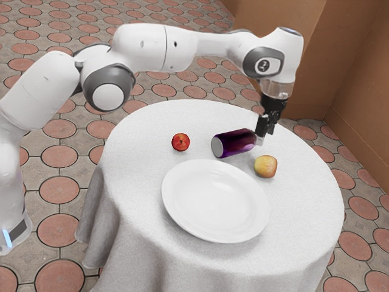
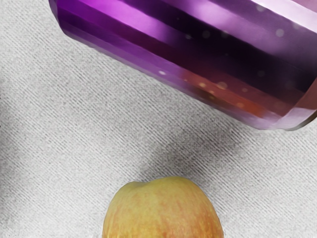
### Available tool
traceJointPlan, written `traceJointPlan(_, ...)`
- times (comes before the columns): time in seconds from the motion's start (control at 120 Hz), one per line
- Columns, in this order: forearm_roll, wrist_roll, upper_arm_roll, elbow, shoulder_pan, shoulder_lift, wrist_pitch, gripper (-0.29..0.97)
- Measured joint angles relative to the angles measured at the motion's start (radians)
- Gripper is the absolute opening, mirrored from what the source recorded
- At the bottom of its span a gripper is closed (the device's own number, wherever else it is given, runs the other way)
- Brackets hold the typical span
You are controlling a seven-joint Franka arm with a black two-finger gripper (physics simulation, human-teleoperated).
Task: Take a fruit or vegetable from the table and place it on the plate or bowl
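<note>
A yellow-red apple (image 1: 265, 165) rests on the white tablecloth, just off the exterior view's right of the white plate (image 1: 215, 199). A smaller red apple (image 1: 180, 142) lies beyond the plate, toward the exterior view's left. My gripper (image 1: 263, 135) hangs low over the table at the far end of a purple can (image 1: 234, 143) lying on its side, a short way behind the yellow-red apple. Under my hand, the wrist view has the yellow-red apple (image 2: 163, 208) close by and the purple can (image 2: 198, 59) beside it, with bare cloth between them.
The round table (image 1: 152, 243) is draped in a white cloth that hangs over its edge. Brown wooden walls (image 1: 358, 73) stand behind it at the exterior view's right. The floor around is tiled.
</note>
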Motion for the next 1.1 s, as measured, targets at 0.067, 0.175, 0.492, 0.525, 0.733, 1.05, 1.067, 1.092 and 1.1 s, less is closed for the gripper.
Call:
traceJointPlan(0.067, 0.001, -0.036, -0.002, 0.0, 0.0, 0.007, 0.011, 0.68)
traceJointPlan(0.175, 0.0, -0.083, -0.017, 0.0, 0.007, 0.046, 0.037, 0.68)
traceJointPlan(0.492, 0.007, -0.169, -0.056, 0.0, 0.01, 0.081, 0.124, 0.68)
traceJointPlan(0.525, 0.007, -0.176, -0.057, 0.0, 0.012, 0.084, 0.13, 0.68)
traceJointPlan(0.733, 0.005, -0.2, -0.061, -0.001, 0.024, 0.118, 0.163, 0.69)
traceJointPlan(1.05, 0.006, -0.199, -0.065, -0.007, 0.022, 0.142, 0.193, 0.68)
traceJointPlan(1.067, 0.006, -0.195, -0.066, -0.008, 0.022, 0.142, 0.194, 0.68)
traceJointPlan(1.092, 0.006, -0.189, -0.066, -0.008, 0.022, 0.143, 0.196, 0.68)
traceJointPlan(1.1, 0.006, -0.187, -0.066, -0.008, 0.021, 0.143, 0.197, 0.68)
